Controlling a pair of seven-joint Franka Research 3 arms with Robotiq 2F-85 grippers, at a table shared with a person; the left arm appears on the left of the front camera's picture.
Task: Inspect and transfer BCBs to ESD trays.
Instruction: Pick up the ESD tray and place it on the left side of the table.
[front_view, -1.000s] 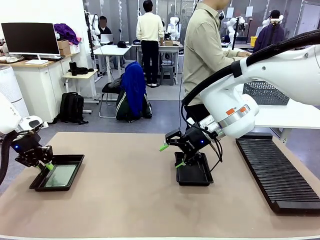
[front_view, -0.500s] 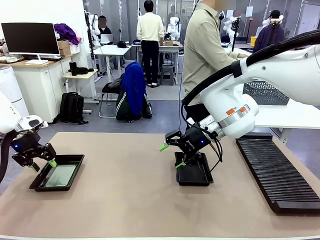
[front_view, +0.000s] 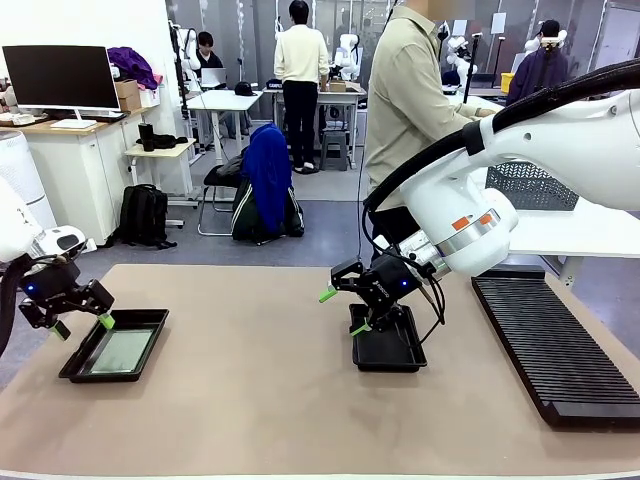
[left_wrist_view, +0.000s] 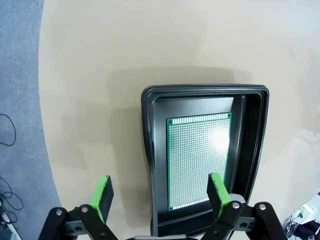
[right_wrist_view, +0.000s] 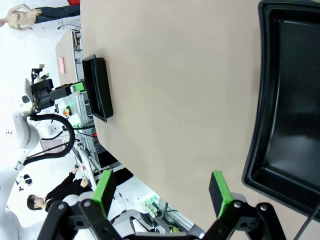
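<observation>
Black ribbed rack lies on tan table.

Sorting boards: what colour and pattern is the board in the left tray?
Green board, fine dot grid; best in left wrist view.

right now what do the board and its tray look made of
Board: probably fibreglass perfboard, matte green, fine grid of holes, bright glare. Tray: seemingly moulded black plastic, slight sheen, rounded corners and sloped walls.
</observation>
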